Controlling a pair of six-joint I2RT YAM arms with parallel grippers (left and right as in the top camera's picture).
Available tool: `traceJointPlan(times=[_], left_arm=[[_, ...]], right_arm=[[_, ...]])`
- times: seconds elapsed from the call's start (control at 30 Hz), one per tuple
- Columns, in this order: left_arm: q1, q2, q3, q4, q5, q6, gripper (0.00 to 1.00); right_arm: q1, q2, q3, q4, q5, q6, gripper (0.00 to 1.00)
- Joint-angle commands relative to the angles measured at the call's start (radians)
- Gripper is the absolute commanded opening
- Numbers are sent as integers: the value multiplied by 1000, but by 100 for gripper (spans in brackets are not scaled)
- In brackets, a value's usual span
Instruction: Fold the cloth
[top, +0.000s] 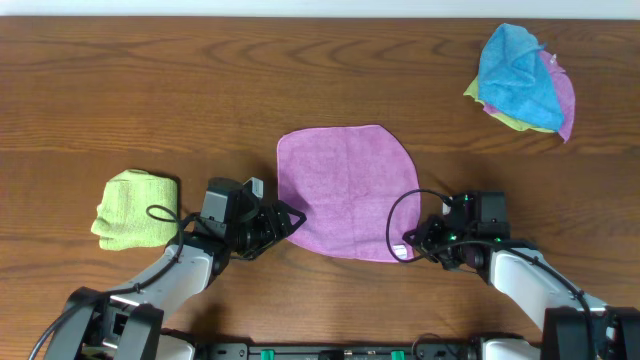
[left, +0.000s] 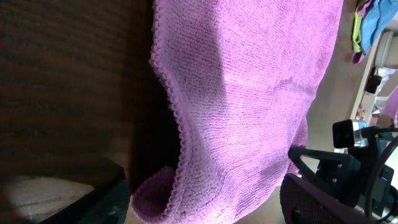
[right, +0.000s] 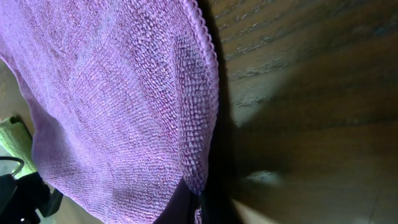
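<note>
The magenta-purple cloth (top: 345, 190) lies spread on the wooden table (top: 150, 90), with its small white tag at the near right corner. My left gripper (top: 290, 220) is at the cloth's near left corner. In the left wrist view the cloth (left: 249, 93) runs down the middle of the frame, and its curled corner sits between my wide-open left fingers (left: 205, 208). My right gripper (top: 408, 248) is at the near right corner. In the right wrist view the cloth (right: 112, 106) runs down into my right jaws (right: 199, 205), which are closed on its edge.
A lime-green folded cloth (top: 135, 208) lies left of my left arm. A bright blue cloth (top: 515, 70) sits crumpled on other cloths at the far right. My right arm (left: 354, 162) shows across the cloth in the left wrist view.
</note>
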Motion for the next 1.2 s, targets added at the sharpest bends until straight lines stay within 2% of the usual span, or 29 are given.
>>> traceJointPlan(times=[0.0, 0.23, 0.47, 0.5, 0.6, 0.63, 0.7, 0.73, 0.9, 1.17], left_arm=[[-4, 21, -18, -15, -82, -1, 80], [-45, 29, -18, -14, -111, -12, 82], [-75, 119, -18, 20, -112, -49, 83], [-75, 127, -18, 28, -105, -54, 80], [-75, 134, -18, 39, -88, -61, 40], [-75, 134, -18, 39, -86, -62, 33], [-75, 134, -18, 39, -73, -66, 12], [-75, 134, -18, 39, -63, -69, 6], [-74, 134, -18, 47, -28, -69, 6], [-74, 134, 4, 61, 129, -69, 6]], right_arm=[[11, 39, -47, -28, 112, 0, 1], [11, 39, -47, -28, 112, 0, 1], [11, 39, -47, -29, 103, 0, 1], [11, 39, -47, -28, 103, 0, 1], [11, 39, -47, -29, 103, 0, 1], [11, 39, -47, -28, 103, 0, 1], [11, 39, -47, -28, 103, 0, 1], [11, 39, -47, -28, 103, 0, 1], [11, 39, -47, -28, 97, -2, 1], [11, 33, -47, -91, 44, -12, 1]])
